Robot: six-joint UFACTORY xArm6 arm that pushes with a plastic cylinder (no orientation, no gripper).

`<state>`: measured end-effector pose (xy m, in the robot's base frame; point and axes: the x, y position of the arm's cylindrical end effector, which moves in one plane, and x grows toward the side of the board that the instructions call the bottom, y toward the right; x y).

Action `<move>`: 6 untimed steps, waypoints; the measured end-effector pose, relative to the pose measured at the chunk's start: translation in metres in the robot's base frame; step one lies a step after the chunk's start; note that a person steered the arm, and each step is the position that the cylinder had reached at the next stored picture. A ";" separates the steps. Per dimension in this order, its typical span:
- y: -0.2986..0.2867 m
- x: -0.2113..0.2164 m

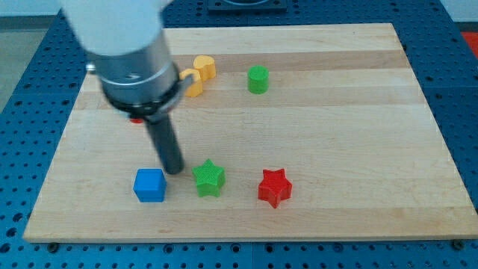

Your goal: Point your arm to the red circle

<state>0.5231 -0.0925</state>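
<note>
Filling most of the view: wooden board [314, 142], pale and striped, laid on a blue pegboard surround [30, 45]. Looming over the board's upper left: arm housing [127, 45], blurred and bulky, hiding a good patch of wood beneath. Dropping from it, a dark rod, ending in my tip [174, 171] low on the view's left, set in the gap between blue cube [149, 184] and green star [208, 178], just beside both; contact with either impossible to confirm. No jaws to report: bare rod only, nothing to part, close or clamp. Toward the view's right along the bottom, red star [274, 187], near the green star, right colour but wrong shape. Up near the view's top, green block [258, 78], round or many-sided, hard to say which, and left of it two yellow blocks [203, 67], close together, shapes partly masked by the housing. Smallest of all, yet most to the point: a sliver of red [137, 119] peeking from under the housing's lower edge, above my tip in the view, judged likely to be the red circle, though too hidden to confirm its outline. Judged as unfinished: my tip parked among the bottom blocks, apart from that red sliver, pointing at nothing red. Left to do, by this reading: bringing my tip up the view and slightly left, close beside the red circle, without nudging the blue cube on the way.
</note>
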 end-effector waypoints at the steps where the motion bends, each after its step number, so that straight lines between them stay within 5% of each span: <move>1: 0.047 0.000; 3: 0.053 -0.007; 6: -0.007 -0.134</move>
